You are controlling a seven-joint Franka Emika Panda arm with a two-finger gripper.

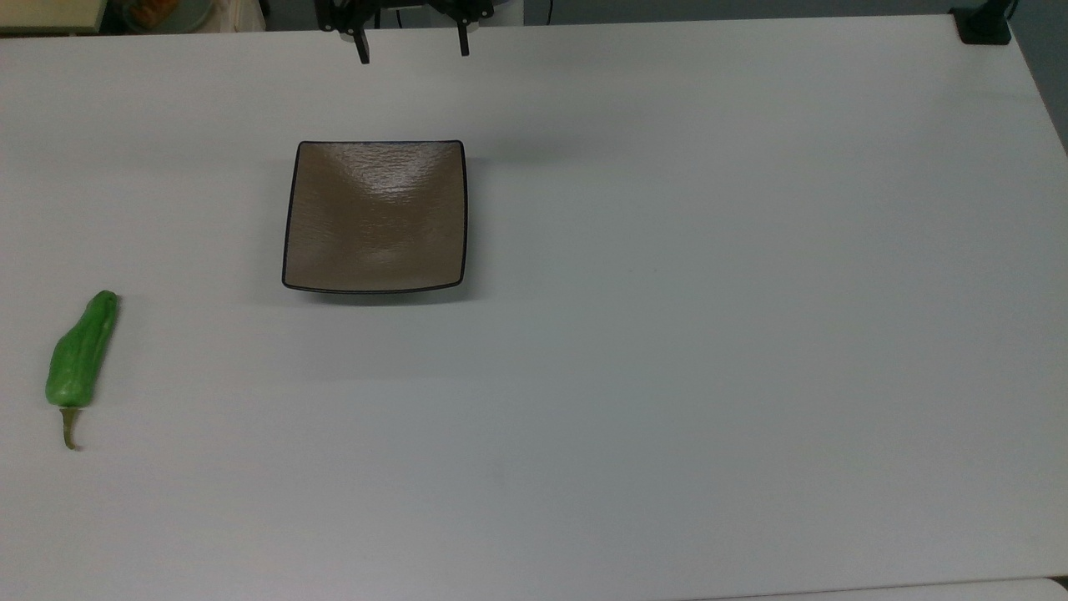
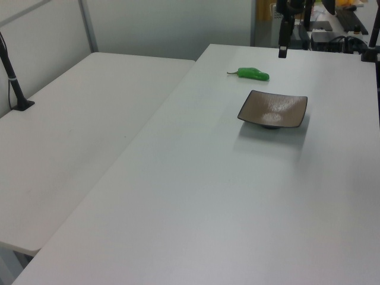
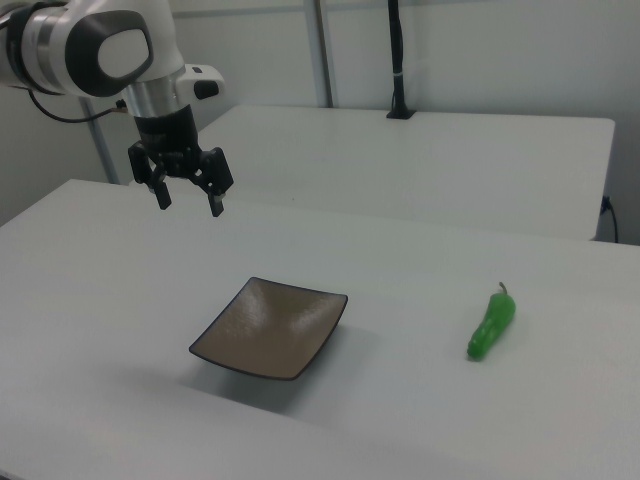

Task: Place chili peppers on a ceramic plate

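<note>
A green chili pepper (image 1: 81,352) lies on the white table near the top view's left edge, its brown stem toward the bottom; the same chili pepper (image 2: 253,73) (image 3: 491,325) rests alone on the table. The square brown ceramic plate (image 1: 375,217) (image 2: 273,109) (image 3: 270,326) stands empty, well to the pepper's right in the top view. My gripper (image 1: 413,46) (image 3: 187,197) hangs open above the table beyond the plate's far edge, with nothing between its fingers. In the left view one dark finger (image 2: 283,46) shows at the top.
A second white table (image 2: 71,136) adjoins this one. A black post on a base (image 1: 983,25) (image 3: 397,60) stands at the table's corner. Equipment clutters the area behind the arm (image 2: 332,32).
</note>
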